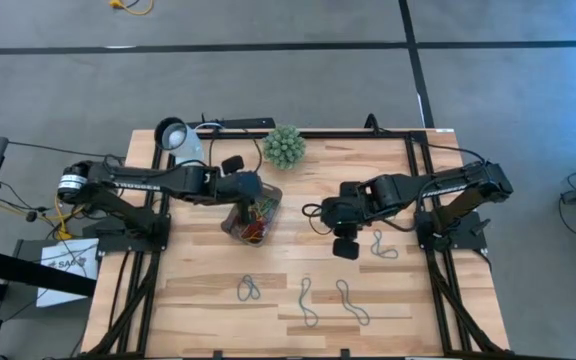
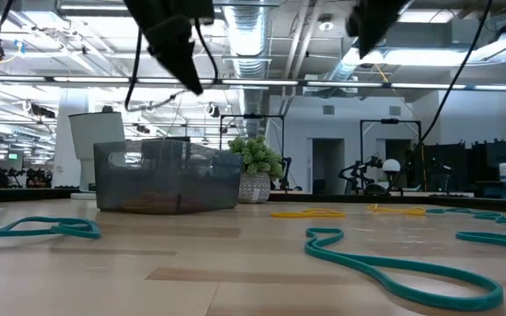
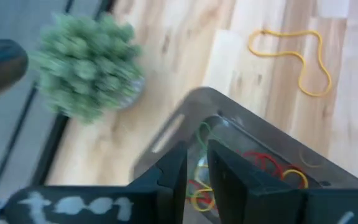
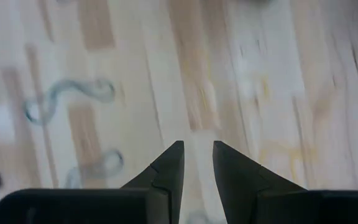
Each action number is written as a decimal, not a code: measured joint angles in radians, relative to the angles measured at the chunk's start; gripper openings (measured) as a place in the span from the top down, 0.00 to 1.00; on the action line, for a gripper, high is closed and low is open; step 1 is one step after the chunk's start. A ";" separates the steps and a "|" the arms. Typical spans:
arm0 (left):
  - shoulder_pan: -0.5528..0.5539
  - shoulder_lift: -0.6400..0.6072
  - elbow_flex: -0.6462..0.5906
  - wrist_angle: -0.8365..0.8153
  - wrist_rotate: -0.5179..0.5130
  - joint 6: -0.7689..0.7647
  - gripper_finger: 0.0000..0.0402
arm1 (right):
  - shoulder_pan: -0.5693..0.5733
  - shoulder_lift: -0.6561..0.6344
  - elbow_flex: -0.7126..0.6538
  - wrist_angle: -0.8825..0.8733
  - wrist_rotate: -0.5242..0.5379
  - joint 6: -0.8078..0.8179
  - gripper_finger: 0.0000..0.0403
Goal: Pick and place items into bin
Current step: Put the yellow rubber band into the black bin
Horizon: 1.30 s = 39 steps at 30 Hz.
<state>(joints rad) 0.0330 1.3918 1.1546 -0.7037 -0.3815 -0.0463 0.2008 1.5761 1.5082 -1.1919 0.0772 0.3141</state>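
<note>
Above the bin, left of the desk's middle, the left gripper was seen hovering, its fingers drawn nearly together with only a narrow gap between them and nothing gripped. The bin was seen to be a dark translucent tray, and red, yellow and green loops were piled inside it. A spiky green plant ball was placed just beyond the bin, at the far edge of the desk, and a white round lamp head was seen at the far left corner. A yellow loop lay on the bare wood near the bin in the left wrist view.

Right of centre, the right gripper was held over the desk, its fingers likewise almost closed and empty. A grey-teal loop lay just to its right. Three more grey-teal loops were spread along the near part of the desk, well apart from the bin, and two of them were shown large in the low view
</note>
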 joint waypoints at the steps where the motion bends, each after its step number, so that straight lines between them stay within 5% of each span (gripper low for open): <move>1: 0.000 -0.006 0.020 -0.022 -0.013 0.009 0.86 | 0.000 0.000 0.000 -0.034 0.001 0.000 0.80; 12: 0.000 -0.170 0.163 -0.296 -0.077 0.012 0.86 | 0.012 -0.058 0.000 -0.265 0.205 0.033 0.85; 19: -0.015 -0.459 0.114 -0.432 -0.151 -0.153 0.86 | 0.037 -0.350 -0.129 -0.144 0.351 0.056 0.86; 25: -0.075 -0.734 -0.236 -0.102 -0.054 -0.227 0.86 | 0.065 -0.689 -0.614 0.384 0.348 0.080 0.86; 30: -0.104 -0.823 -0.580 0.400 -0.014 -0.199 0.86 | 0.067 -0.755 -0.959 0.836 0.262 0.081 0.86; 35: -0.113 -0.788 -0.769 0.748 0.042 -0.173 0.86 | 0.042 -0.670 -1.052 0.810 0.289 0.213 0.86; 39: -0.112 -0.760 -0.791 0.772 0.007 -0.149 0.86 | 0.013 -0.592 -1.051 0.749 0.291 0.262 0.86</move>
<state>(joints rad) -0.0792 0.6314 0.3637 0.0682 -0.3746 -0.1955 0.2143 0.9845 0.4572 -0.4425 0.3679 0.5758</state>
